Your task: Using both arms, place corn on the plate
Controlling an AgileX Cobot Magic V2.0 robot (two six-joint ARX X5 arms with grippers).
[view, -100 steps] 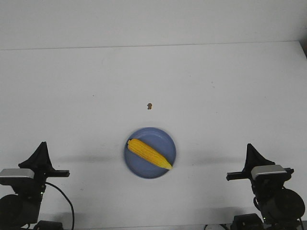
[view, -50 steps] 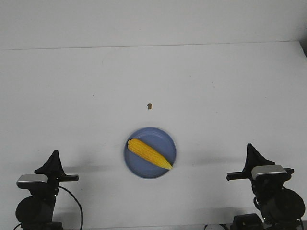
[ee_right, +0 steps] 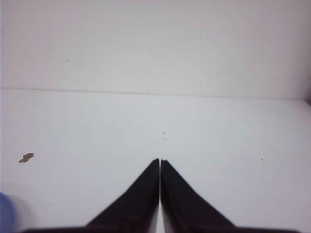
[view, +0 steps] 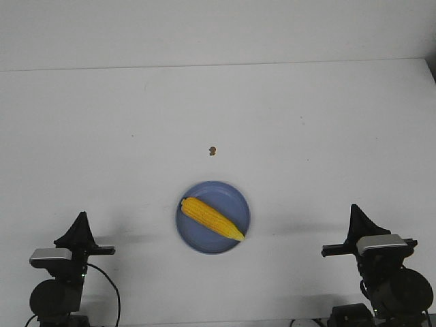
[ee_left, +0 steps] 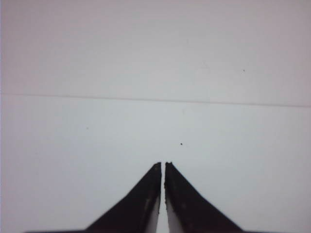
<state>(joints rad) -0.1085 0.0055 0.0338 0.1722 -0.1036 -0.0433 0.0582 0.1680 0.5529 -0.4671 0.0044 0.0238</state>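
The yellow corn [view: 212,218] lies diagonally across the light blue plate [view: 231,196] near the table's front middle. My left gripper [view: 82,216] is shut and empty at the front left, well away from the plate; in the left wrist view [ee_left: 163,164] its tips nearly touch over bare table. My right gripper [view: 355,208] is shut and empty at the front right, also apart from the plate; in the right wrist view [ee_right: 160,160] its tips meet. A sliver of the plate [ee_right: 7,213] shows at that view's edge.
A tiny brown speck [view: 212,150] lies on the white table [view: 306,122] beyond the plate; it also shows in the right wrist view [ee_right: 26,157]. The table's far edge meets a white wall.
My left arm has moved down, settling slightly rightward. The right arm, corn and plate have not moved.
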